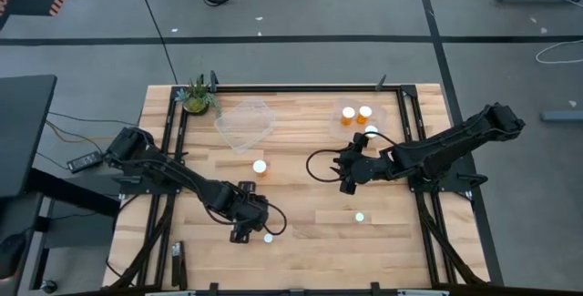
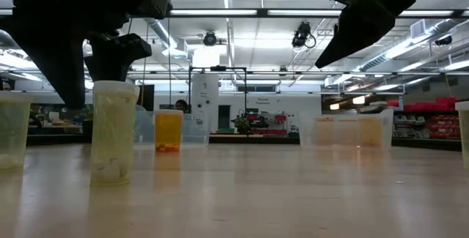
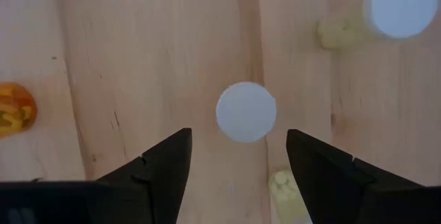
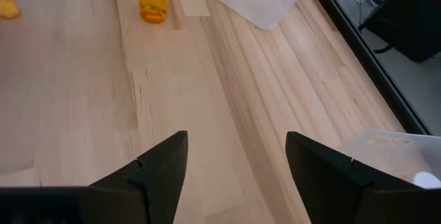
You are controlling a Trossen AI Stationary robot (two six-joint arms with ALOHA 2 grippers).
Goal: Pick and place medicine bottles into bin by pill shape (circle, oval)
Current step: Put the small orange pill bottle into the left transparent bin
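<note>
A pale bottle with a white cap stands upright on the table near its front; it also shows in the low view. My left gripper is open above it, one finger on either side of the cap, with a gap on each side. An orange bottle stands mid-table and a third bottle stands to the right. My right gripper is open and empty, above the table beside the right tub; it also shows in its own wrist view.
A clear tub lies at the far middle of the table. Another clear tub at the far right holds three bottles. A small plant stands at the far left. A black cable loops near my right gripper.
</note>
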